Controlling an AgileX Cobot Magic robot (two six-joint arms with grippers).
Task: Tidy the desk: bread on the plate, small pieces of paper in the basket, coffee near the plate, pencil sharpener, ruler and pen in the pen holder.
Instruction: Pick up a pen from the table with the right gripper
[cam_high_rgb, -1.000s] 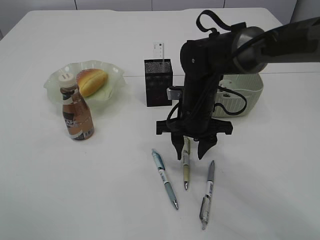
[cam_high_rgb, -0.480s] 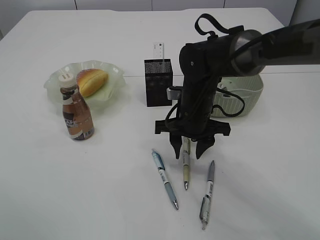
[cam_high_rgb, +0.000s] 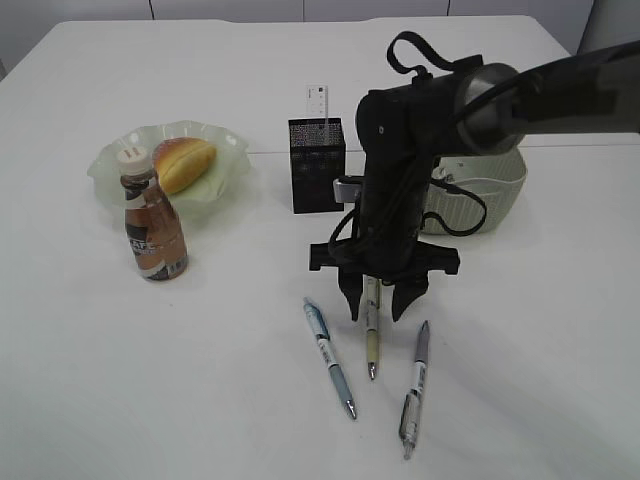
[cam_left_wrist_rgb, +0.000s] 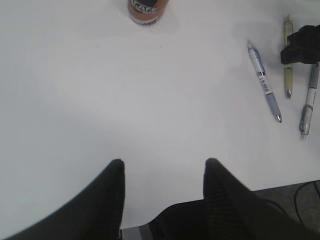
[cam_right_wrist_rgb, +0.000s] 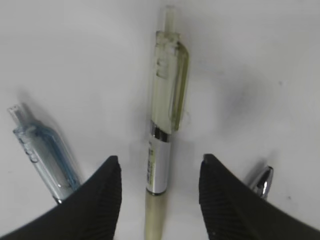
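While its jaws gape, right pincer (cam_high_rgb: 379, 310) straddles the green pen (cam_high_rgb: 371, 331)

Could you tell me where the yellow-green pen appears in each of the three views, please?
Exterior view: yellow-green pen, low centre, between the right end effector's open fingers.
Left wrist view: top right edge, partly behind the black end effector.
Right wrist view: centre, running top to bottom.
Shared landmark: the blue pen lies just to its left in every view.
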